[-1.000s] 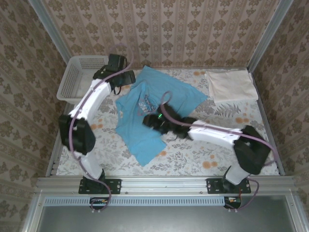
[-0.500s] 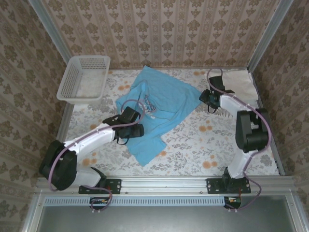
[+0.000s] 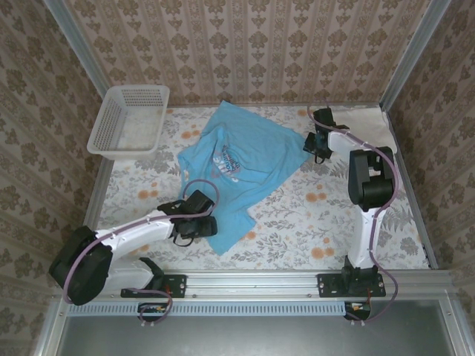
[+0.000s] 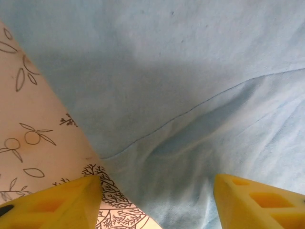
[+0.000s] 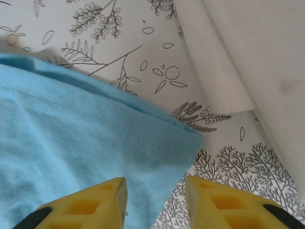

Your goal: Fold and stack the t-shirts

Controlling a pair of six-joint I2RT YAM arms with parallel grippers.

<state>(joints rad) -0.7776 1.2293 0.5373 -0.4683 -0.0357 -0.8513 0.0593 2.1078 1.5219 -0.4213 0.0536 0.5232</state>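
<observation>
The blue shirt [image 3: 249, 156] lies rumpled and skewed mid-counter [image 3: 312, 215]; the cream shirt [image 5: 267, 62] sits folded in the far right corner. The left gripper [image 4: 156, 193] is low at the blue shirt's near left edge, jaws spread, the cloth edge running between them. The right gripper [image 5: 156, 200] stands over the shirt's far right corner, jaws apart, nothing pinched yet, with the cream shirt just beside it. This looks like a two-handed grasp for spreading the shirt flat. Each gripper should bite the edge itself, not a loose wrinkle. The right one should avoid the cream shirt. Both should then lift and pull apart evenly.
</observation>
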